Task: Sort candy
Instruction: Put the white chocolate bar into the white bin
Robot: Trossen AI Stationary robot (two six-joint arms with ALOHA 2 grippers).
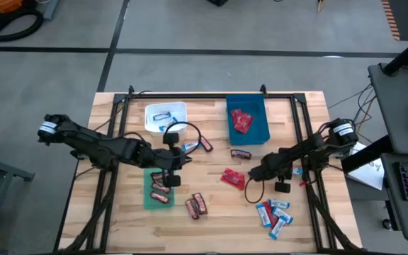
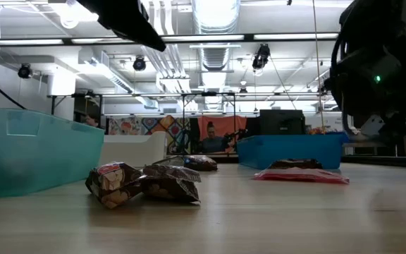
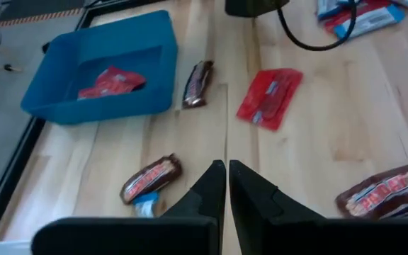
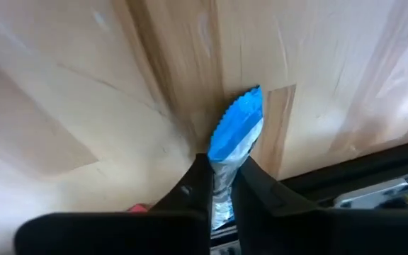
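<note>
Right hand (image 4: 219, 185) grasping one blue-and-white bar (image 4: 234, 138), left hand (image 3: 227, 185) clenched empty, three bins.

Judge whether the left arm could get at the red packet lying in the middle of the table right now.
Probably yes. The left gripper is shut and empty, and bare wood lies between it and the red packet; nothing blocks the way, though the jaws must open first.
</note>
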